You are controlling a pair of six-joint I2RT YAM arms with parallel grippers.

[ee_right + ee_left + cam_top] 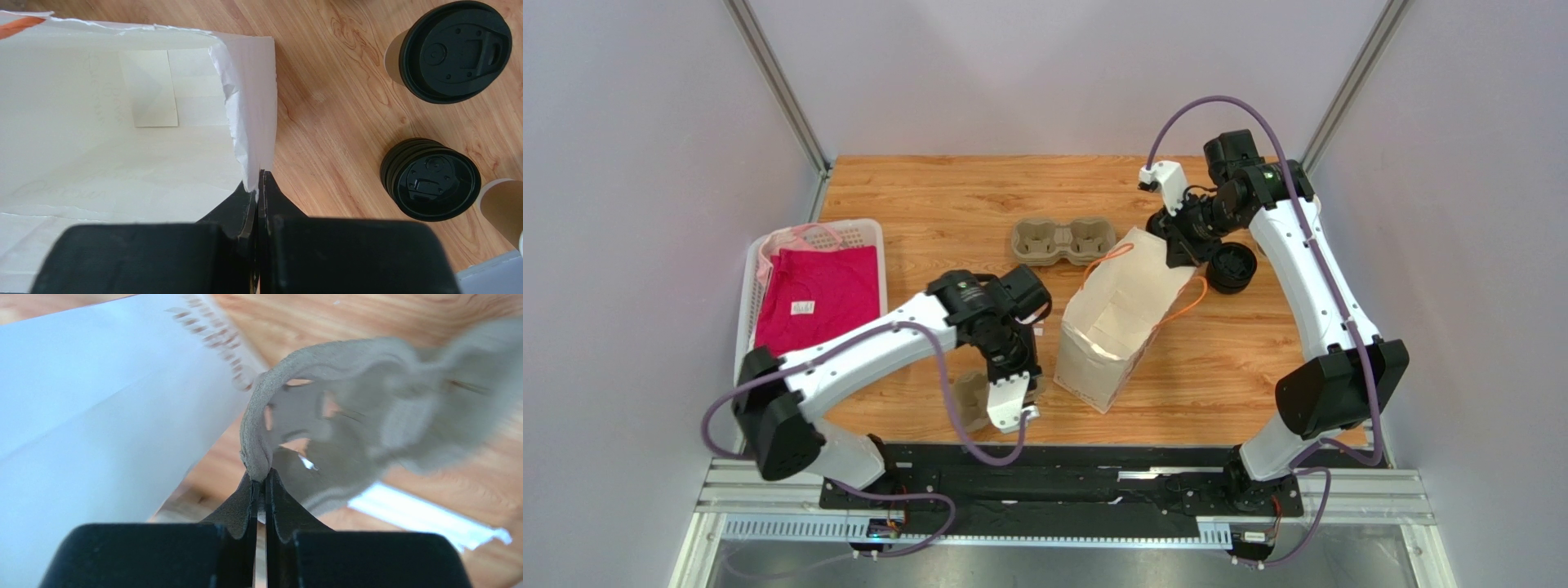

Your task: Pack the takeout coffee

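Wooden tabletop (928, 208), boxed in by pale grey walls, carries everything. The takeout coffee (454, 52), a small tan paper cup under a round black plastic lid, stands upright on the wood. In the right wrist view it lies to the right of the bag's mouth, apart from it and outside it. Near it sits a low stack of loose black lids (430, 187), with a cream paper cup (504, 208) just beside the stack at the frame's edge. From above, a round black shape shows beside the bag under the right arm. It may be the coffee or the lid stack; I cannot tell which.

The right gripper (261, 177) has its jaws pressed together on the rim of the white paper bag (1112, 337), pinching one corner of the open mouth. The bag stands mid-table, its orange handles (1192, 300) trailing at the far side.

The left gripper (261, 478), on the near left side of the bag, is clamped narrow onto the edge of a grey moulded-pulp cup carrier (368, 416). The carrier hangs tilted close against the bag's white wall.

A second pulp carrier (1064, 240) with two wells lies flat beyond the bag. At the far left a white plastic basket (750, 276) holds a folded pink cloth (817, 300).
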